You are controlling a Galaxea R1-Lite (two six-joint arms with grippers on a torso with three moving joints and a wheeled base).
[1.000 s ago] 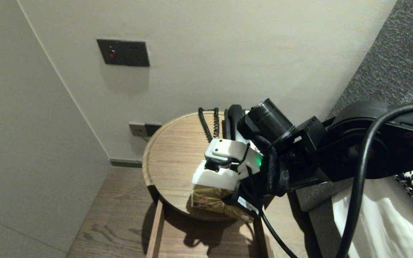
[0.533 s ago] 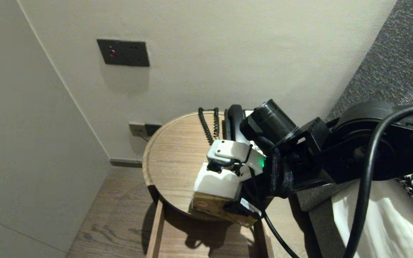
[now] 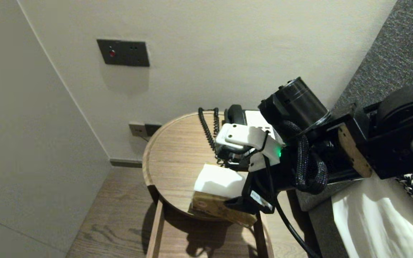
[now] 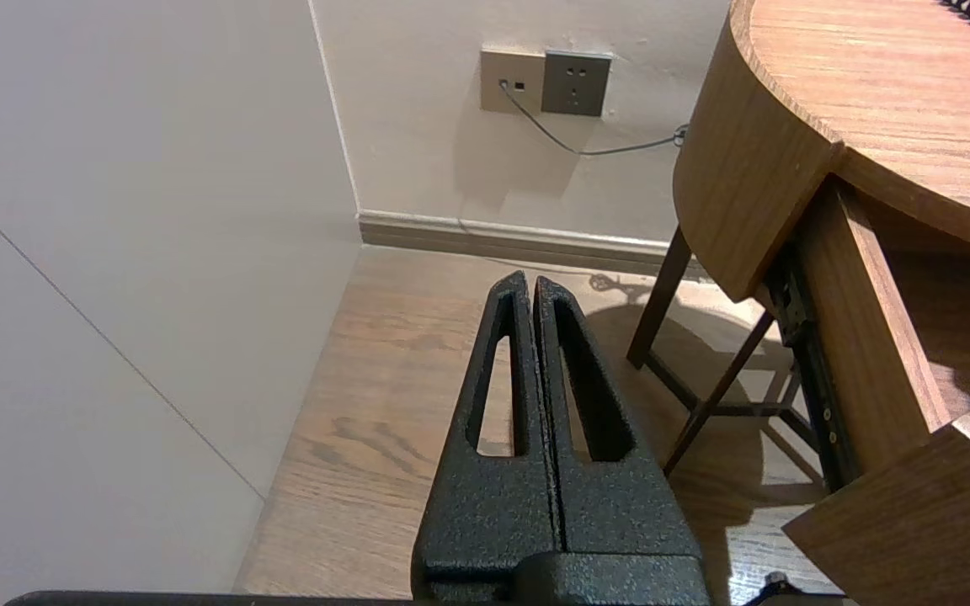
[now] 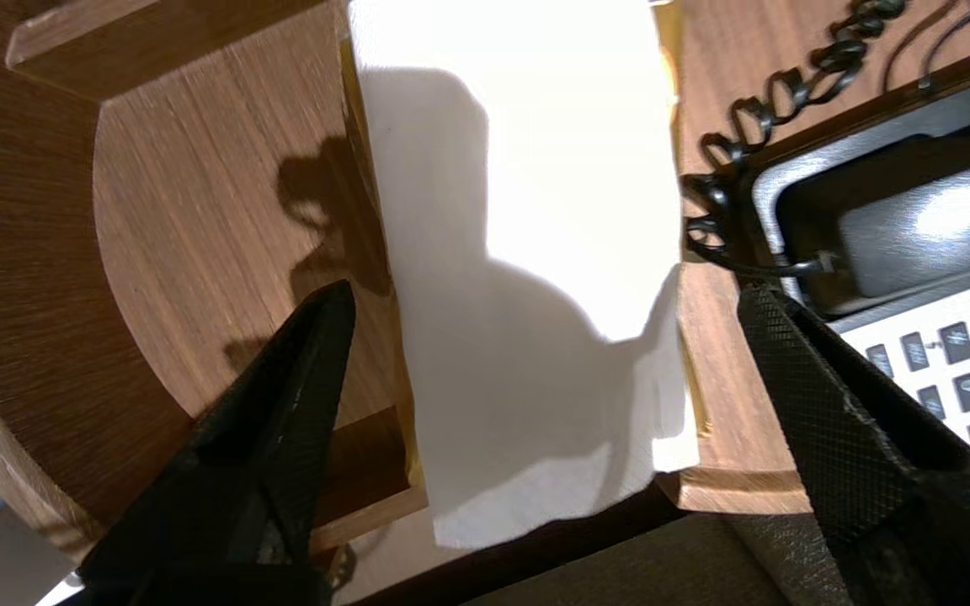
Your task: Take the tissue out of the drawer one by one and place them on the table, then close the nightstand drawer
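Two fingers of right gripper (image 5: 541, 293) spread wide, astride tissue pack (image 5: 519, 168). Pack sits just below, at front edge of table (image 3: 170, 157), beside phone (image 5: 898, 227); long axis crosswise to finger line. Left gripper (image 4: 530, 282) pressed shut, parked low, farther off.

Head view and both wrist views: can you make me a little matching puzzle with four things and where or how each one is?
Column one:
1 left gripper
2 right gripper
3 telephone
4 drawer

Column two:
a pulled out under the table
b shut, over the floor
c open, above the tissue box
d on the table, near the wall

Pairs: 1-b, 2-c, 3-d, 4-a
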